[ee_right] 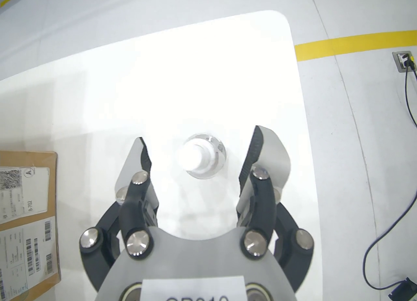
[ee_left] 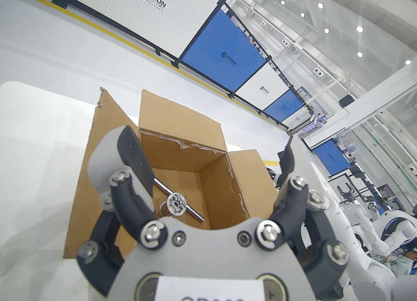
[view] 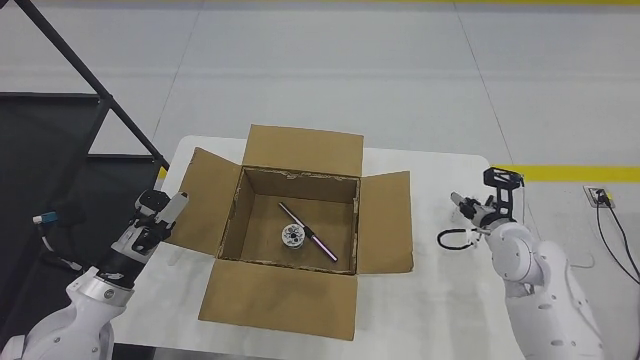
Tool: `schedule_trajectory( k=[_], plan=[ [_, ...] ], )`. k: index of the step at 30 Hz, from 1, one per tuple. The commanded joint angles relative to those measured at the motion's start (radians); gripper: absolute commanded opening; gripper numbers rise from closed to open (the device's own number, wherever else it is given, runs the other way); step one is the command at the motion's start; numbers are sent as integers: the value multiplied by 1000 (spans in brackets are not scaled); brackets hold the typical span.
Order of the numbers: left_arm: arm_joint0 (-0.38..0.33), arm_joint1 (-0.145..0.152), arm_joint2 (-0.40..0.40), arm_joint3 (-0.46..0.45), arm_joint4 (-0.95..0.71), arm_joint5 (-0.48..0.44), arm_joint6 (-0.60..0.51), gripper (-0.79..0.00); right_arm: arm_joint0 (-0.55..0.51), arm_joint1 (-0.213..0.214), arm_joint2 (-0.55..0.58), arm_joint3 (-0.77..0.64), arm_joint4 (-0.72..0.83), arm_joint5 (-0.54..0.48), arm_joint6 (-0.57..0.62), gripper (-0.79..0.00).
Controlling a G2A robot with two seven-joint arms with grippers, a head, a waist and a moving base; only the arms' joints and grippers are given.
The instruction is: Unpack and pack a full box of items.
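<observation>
An open brown cardboard box sits mid-way along a white bench, with one robot arm at each side.
All four flaps are folded outward; the left flap reaches close to the bench's left edge and the near flap close to its front edge. On the box floor lie a slim metal rod and a small round metal disc with holes, just beside each other. The left gripper sits at the left flap, fingers spread and empty. The right gripper is over bare bench between the right flap and the bench's right edge, its fingers released either side of an upright clear bottle with a white cap, with a gap on each side.
</observation>
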Motion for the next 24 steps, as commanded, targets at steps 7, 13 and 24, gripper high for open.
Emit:
schedule_trajectory(
  k=[7, 13, 24],
  plan=[
    [0, 0, 0, 0, 0, 0, 0, 0, -111, -7, -85, -421, 20, -43, -52, 0],
    [9, 1, -4, 11, 7, 0, 18, 0, -18, -20, -306, -531, 20, -195, 90, 0],
    [57, 4, -69, 26, -46, 0, 74, 0, 441, -138, -770, -2, 289, -258, 345, 0]
  ],
)
